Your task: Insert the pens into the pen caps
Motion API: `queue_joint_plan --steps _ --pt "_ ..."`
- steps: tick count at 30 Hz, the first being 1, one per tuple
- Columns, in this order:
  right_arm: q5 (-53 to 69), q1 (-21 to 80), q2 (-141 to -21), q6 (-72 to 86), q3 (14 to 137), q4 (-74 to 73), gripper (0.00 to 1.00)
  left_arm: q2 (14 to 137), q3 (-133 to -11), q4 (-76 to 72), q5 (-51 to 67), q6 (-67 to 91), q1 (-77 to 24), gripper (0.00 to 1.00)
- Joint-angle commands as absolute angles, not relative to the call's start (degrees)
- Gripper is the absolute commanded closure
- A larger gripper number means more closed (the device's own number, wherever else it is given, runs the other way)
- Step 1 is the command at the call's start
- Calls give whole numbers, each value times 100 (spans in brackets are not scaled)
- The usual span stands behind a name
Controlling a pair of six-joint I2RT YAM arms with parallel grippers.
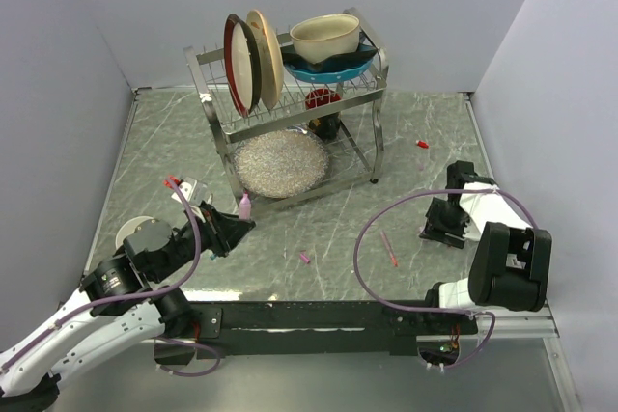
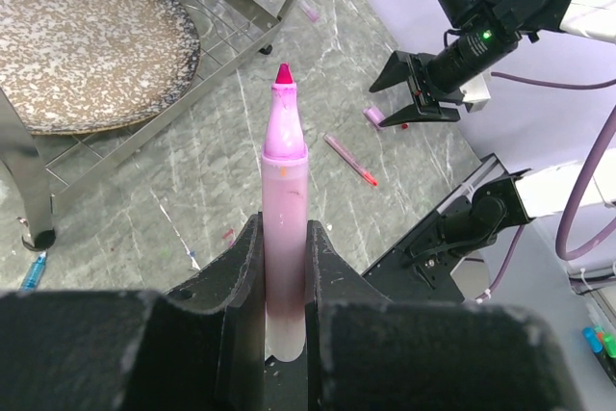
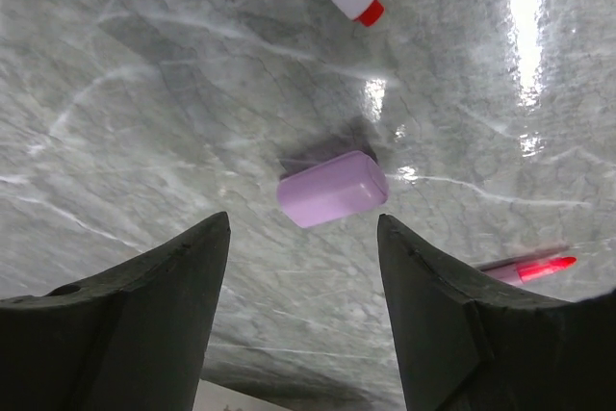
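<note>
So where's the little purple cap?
Right wrist view: the purple cap lies on the right side of the table, just ahead of the open right gripper.

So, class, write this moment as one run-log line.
left gripper: shut on pink pen | right gripper: open above lilac cap lying on table | capping: not yet done

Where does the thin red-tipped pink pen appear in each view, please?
Top external: the thin pink pen lies low, right of centre, left of the right gripper.
Left wrist: the pen lies right of centre, below that gripper.
Right wrist: only its tip end, at the right edge.
Shared landmark: the right gripper.
</note>
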State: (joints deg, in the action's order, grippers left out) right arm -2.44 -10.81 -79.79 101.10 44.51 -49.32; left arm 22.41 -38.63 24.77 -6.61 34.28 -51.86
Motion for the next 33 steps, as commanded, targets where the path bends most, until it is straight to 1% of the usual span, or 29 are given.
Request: queue_joint_plan --steps 1,12,14,16,17,18,23,24,26,27,29,30,32,33 --pt "-580 -1169 -8007 10301 4430 -5009 29 2188 -3929 2373 -765 3480 -5221 99" --pt "-448 -1169 -8314 10248 4210 -4676 30 2206 -3902 2338 -791 3498 -5221 99" --pt "-492 -1169 -8402 10160 4254 -4745 31 2224 -3902 2329 -791 3498 -5221 99" --pt "-615 -1169 -8481 9985 4298 -4764 34 2232 -3902 2329 -800 3507 -5221 99" --pt "-650 -1169 -8508 9897 4289 -4668 37 2232 -3894 2320 -800 3516 -5221 99" --pt "-668 -1169 -8551 9740 4254 -4606 43 2232 -3885 2312 -800 3524 -5221 99" --pt "-826 -1169 -8806 9256 4219 -4465 54 2215 -3858 2285 -782 3559 -5221 99" --pt "-835 -1169 -8876 9133 4201 -4465 59 2215 -3858 2294 -800 3577 -5221 99" --pt "-861 -1169 -8912 8974 4175 -4351 64 2206 -3858 2294 -800 3577 -5229 99" --pt "-861 -1160 -8912 8782 4131 -4307 73 2197 -3850 2294 -800 3586 -5229 99" --pt "-914 -1160 -8877 8553 4105 -4202 82 2180 -3858 2311 -817 3586 -5221 99" --pt "-958 -1160 -8825 8282 4113 -4184 91 2180 -3858 2329 -843 3586 -5229 99" --pt "-1063 -1160 -8728 7982 4174 -4131 100 2162 -3876 2382 -879 3603 -5229 99" --pt "-1046 -1151 -8562 7563 4192 -4061 100 2162 -3876 2391 -905 3612 -5229 99"
